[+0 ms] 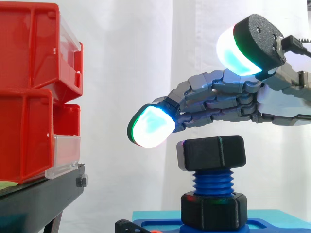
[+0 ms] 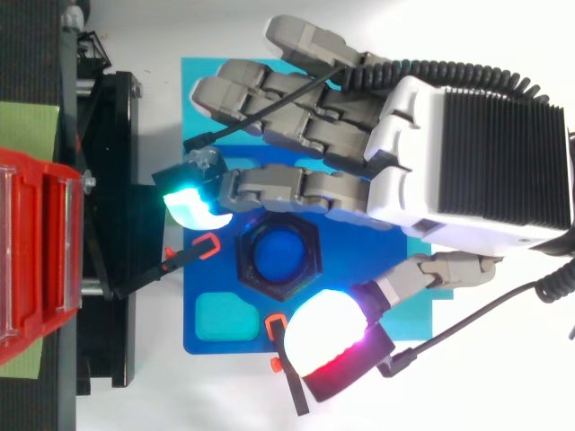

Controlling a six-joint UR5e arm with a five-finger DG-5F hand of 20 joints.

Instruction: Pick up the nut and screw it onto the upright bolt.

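Observation:
A black hex nut (image 1: 211,153) sits on the top of the upright blue bolt (image 1: 213,182), a few threads above a second black hex collar (image 1: 214,209) at the bolt's foot. From above, the nut (image 2: 310,271) rings the bolt's blue end (image 2: 277,254). My hand (image 2: 467,171) hovers just over the nut without touching it. Its fingers (image 1: 218,99) stretch left, nearly straight, with one glowing fingertip (image 1: 151,126) a little above and left of the nut. The thumb pad (image 2: 328,346) stands apart on the other side. The hand is open and holds nothing.
The bolt stands on a blue fixture plate (image 2: 216,269) over a cyan mat (image 1: 272,214). Stacked red bins (image 1: 29,92) on a black stand (image 1: 43,194) rise close to the left. Small orange clips (image 2: 207,245) lie on the plate beside the nut.

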